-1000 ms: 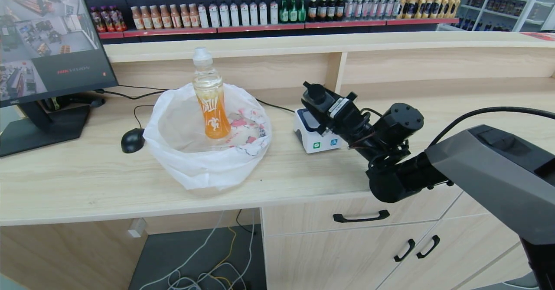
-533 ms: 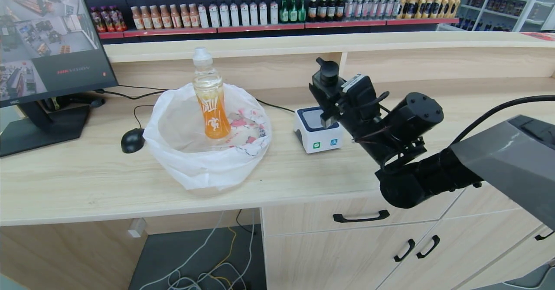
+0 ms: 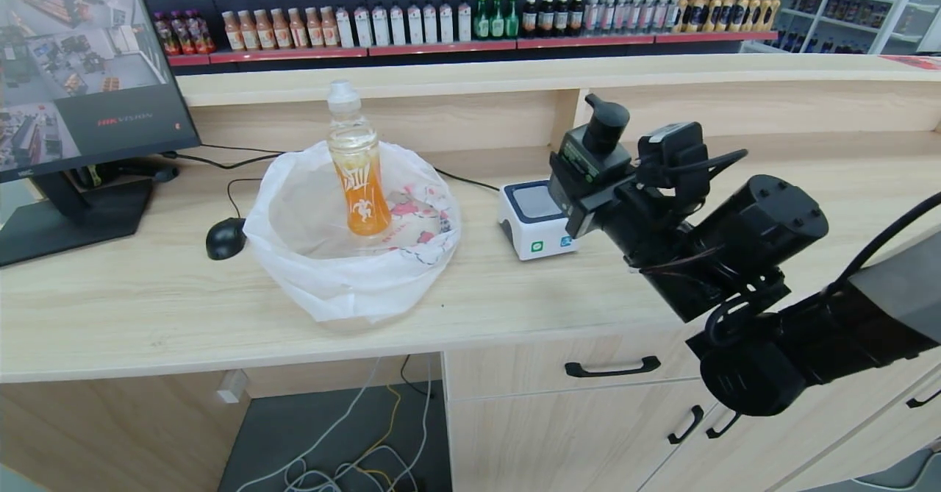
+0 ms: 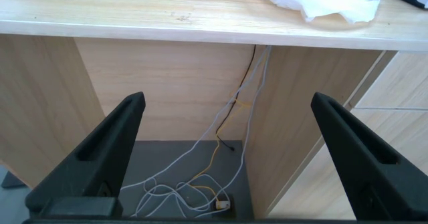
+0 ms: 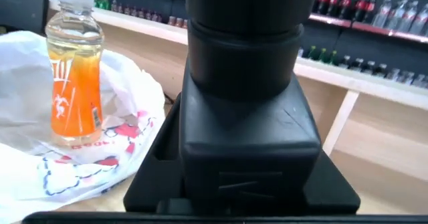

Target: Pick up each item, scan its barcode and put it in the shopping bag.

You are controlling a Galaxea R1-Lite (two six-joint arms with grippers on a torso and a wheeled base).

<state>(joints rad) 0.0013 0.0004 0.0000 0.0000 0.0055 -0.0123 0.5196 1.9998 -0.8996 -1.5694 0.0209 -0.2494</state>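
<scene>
Currently we find the black bottle [image 3: 592,146] upright, clamped in the right gripper [image 3: 599,190] above the counter [image 3: 147,308] beside the barcode scanner [image 3: 533,223], arm stretched forward; the left gripper [image 4: 227,117] is held spread in front of the counter.

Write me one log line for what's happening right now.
right gripper: holds black bottle raised beside scanner | orange bottle: upright in bag on counter | left gripper: open, in front of counter

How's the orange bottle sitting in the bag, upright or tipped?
Upright. The orange bottle stands cap-up inside the open shopping bag.
</scene>
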